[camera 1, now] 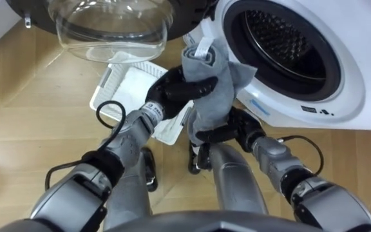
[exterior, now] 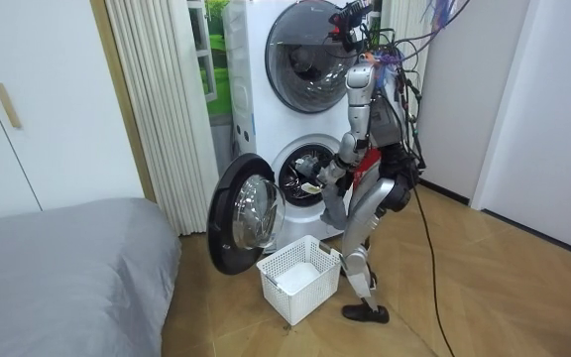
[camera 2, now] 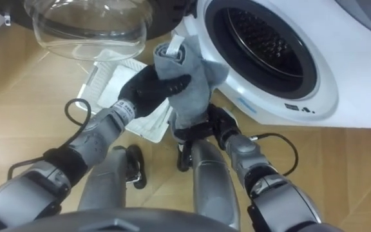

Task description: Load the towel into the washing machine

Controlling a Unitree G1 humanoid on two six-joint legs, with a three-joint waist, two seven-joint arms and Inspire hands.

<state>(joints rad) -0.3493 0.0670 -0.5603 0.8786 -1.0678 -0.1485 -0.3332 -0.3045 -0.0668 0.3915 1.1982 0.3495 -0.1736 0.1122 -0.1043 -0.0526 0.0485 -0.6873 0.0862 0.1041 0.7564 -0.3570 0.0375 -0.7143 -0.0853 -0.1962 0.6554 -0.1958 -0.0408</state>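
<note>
Closest to the head camera, both arms reach forward and meet on the grey towel, which hangs upright between them above the wooden floor. The left hand is clenched round the towel's upper middle, its fingers wrapped across the cloth. The right hand is open just under the towel's lower end. A white tag sticks up from the top of the towel.

So the towel is still outside the machine, held in the air just in front of the lower left part of the washing machine's front panel.

Beneath and beyond the left hand, a white slatted basket sits on the floor. Its inside looks white, and I cannot tell whether anything lies in it.

Past the basket, the machine's round door stands swung open to the left, its clear glass bowl facing the robot.

Farther back and to the right is the open drum, with its dark perforated wall showing.

From the room view, the robot stands bent at the knees before the lower machine, with a second front-loading machine stacked on top of it and a grey bed off at the room view's left.
</note>
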